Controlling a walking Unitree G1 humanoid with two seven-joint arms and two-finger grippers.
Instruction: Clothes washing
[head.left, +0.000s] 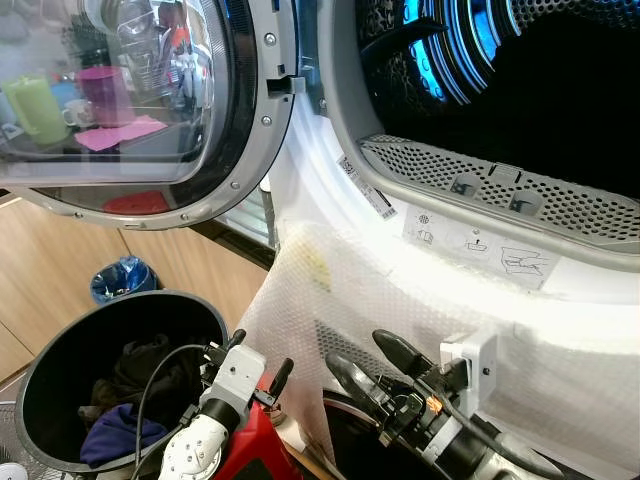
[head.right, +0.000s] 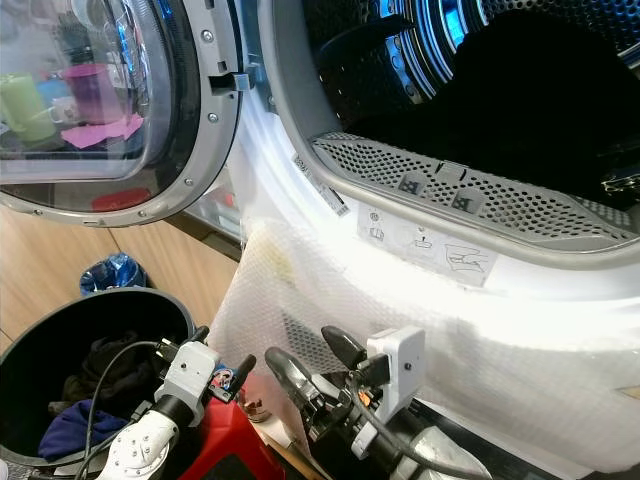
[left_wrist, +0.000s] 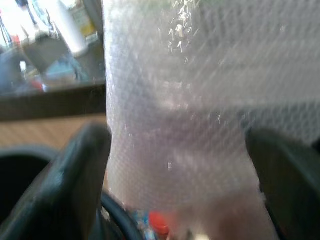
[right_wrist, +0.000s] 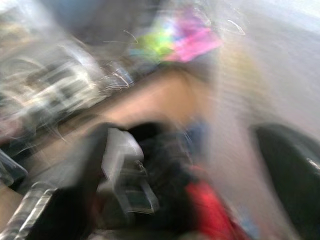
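Note:
The washing machine's drum (head.left: 520, 90) stands open, dark and holding a large heap of black laundry, with its round glass door (head.left: 130, 110) swung out to the left. A sheet of bubble wrap (head.left: 330, 290) hangs over the white front below the opening. A black laundry basket (head.left: 60, 350) at lower left holds dark clothes (head.left: 140, 365) and a blue garment (head.left: 115, 435). My left gripper (head.left: 262, 352) is open beside the basket's rim, close to the bubble wrap (left_wrist: 175, 125), and holds nothing. My right gripper (head.left: 356, 348) is open in front of the bubble wrap, also holding nothing.
A red object (head.right: 225, 445) sits low between my arms. A small bin with a blue liner (head.left: 122, 280) stands on the wooden floor behind the basket. The door hangs over the basket. The right wrist view is blurred.

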